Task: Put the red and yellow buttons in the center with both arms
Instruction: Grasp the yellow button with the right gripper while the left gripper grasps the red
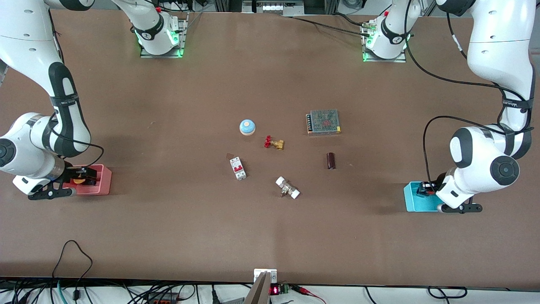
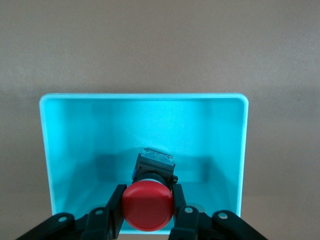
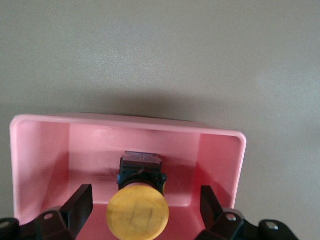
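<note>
Reaching down into the cyan bin (image 2: 65,150) at its own end of the table (image 1: 168,105), the left tool (image 2: 148,207) has both fingers (image 2: 116,210) pressed against the cap of the red button (image 2: 148,205), gripping it; the button's black body shows just past the cap, low inside the bin, though whether it rests on the bin floor cannot be told. At the right arm's end, the right tool (image 3: 144,205) hangs inside the pink bin (image 3: 40,150) with its fingers (image 3: 80,202) spread wide, one on each side of the yellow button (image 3: 138,212) and clear of its cap, so it holds nothing. That button sits in the bin between the fingers. Between the two tools, on the middle of the table, lie a blue dome (image 1: 247,127), a red-handled valve (image 1: 273,142), a white breaker (image 1: 238,168), a white-ended fitting (image 1: 287,188), a dark cylinder (image 1: 331,160) and a grey power supply (image 1: 323,121), all well apart from both bins.
</note>
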Robot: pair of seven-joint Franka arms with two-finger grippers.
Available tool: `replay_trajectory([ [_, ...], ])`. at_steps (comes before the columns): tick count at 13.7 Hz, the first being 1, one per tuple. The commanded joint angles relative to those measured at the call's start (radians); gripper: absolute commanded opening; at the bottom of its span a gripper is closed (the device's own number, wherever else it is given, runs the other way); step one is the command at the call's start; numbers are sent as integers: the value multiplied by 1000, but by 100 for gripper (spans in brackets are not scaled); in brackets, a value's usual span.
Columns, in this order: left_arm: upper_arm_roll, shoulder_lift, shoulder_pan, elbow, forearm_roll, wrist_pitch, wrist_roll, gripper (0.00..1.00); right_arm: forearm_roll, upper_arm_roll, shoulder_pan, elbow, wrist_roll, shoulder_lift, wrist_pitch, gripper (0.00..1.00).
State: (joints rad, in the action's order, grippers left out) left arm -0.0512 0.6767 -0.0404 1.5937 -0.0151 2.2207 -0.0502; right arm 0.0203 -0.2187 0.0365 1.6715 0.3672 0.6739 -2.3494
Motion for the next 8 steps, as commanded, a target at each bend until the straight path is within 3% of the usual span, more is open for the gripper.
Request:
replay_trajectory([
  [1,4,-48,1,-3,10,-9,-13,23,61,10,13,-18,27,12,-2,91],
  [6,16,-167,16,-3,12,-94,-11,21,87,10,14,-26,27,30,-4,90],
  [7,16,-186,31,-1,12,-128,-13,21,87,10,19,-27,29,32,-4,86],
  [8,17,-206,42,2,12,-157,-8,21,86,10,19,-30,30,32,-2,76],
])
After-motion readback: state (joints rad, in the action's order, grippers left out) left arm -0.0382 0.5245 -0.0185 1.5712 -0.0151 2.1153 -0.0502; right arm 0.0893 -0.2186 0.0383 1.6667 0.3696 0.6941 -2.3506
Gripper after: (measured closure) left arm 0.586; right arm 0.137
